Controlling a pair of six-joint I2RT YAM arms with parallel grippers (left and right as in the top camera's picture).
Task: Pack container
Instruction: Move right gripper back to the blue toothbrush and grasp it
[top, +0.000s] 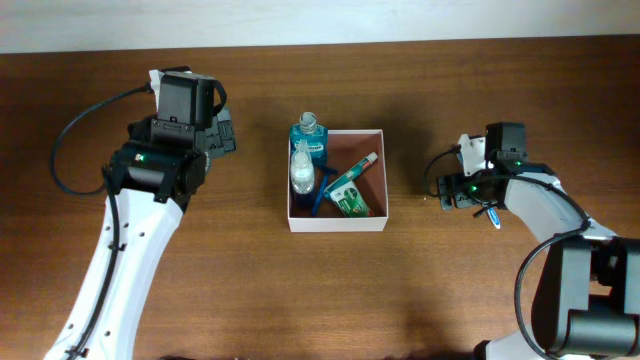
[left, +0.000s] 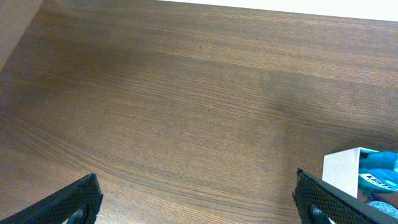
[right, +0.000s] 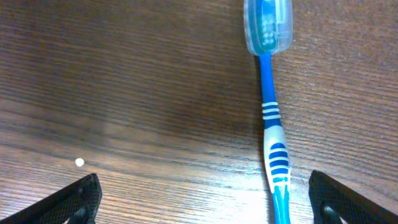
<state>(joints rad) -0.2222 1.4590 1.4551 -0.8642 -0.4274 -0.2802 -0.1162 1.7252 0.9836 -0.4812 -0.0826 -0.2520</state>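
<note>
Hovering with its fingers spread wide, the right pincer (right: 203, 186) holds nothing. A blue toothbrush (right: 271, 124) lies flat on the surface (right: 124, 93) beneath it, off-centre between the fingers, its bristles under a clear cap. The left pincer (left: 196, 186) is likewise agape over bare wood, with only a white corner of the container (left: 341, 171) showing at the edge of its wrist view. Seen from overhead, the container sits in the middle of the surface, left of the toothbrush and well apart from it. It is square, shallow and open-topped, with thin white walls around a reddish-brown floor. Inside are a teal bottle (top: 309, 135), a clear bottle (top: 302, 170) and a green tube (top: 350, 192). It probably weighs little and its walls look flexible, so a nudge could slide or dent it. If it needs steadying, pinching one wall's rim near a corner seems safest.
</note>
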